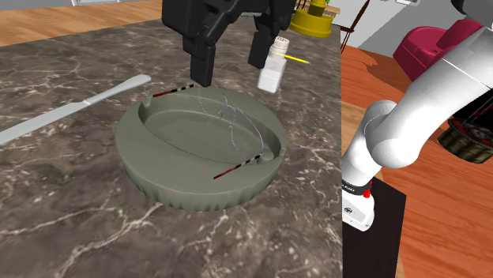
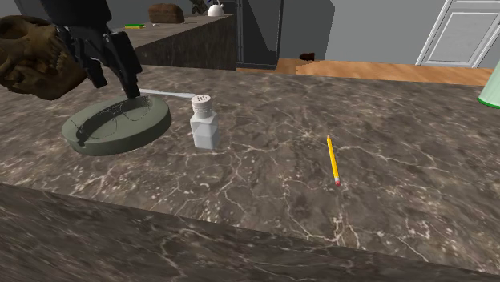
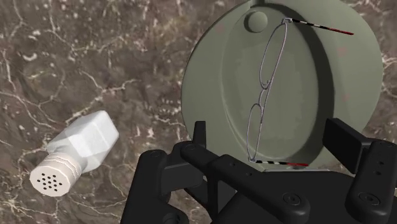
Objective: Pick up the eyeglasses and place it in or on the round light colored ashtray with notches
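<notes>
The eyeglasses (image 1: pixel 227 118), thin wire frames with red-and-black striped temples, lie across the bowl of a round grey-green ashtray (image 1: pixel 170 189) with notched rim. My gripper (image 1: pixel 231 59) hangs just above the ashtray's far rim, open, its two black fingers apart and holding nothing. In the wrist view the eyeglasses (image 3: pixel 264 89) rest inside the ashtray (image 3: pixel 203 76), one striped temple close below my gripper (image 3: pixel 272 137), untouched by the fingers. The second exterior view has my gripper (image 2: pixel 116 72) over the ashtray (image 2: pixel 152 132) at its left.
A white shaker (image 1: pixel 272 67) stands right beside the ashtray. A pale flat knife (image 1: pixel 71 110) lies on the dark marble counter. A yellow pencil (image 2: pixel 333 160) lies farther along. A brown skull (image 2: pixel 36 56) sits behind the ashtray in the second exterior view.
</notes>
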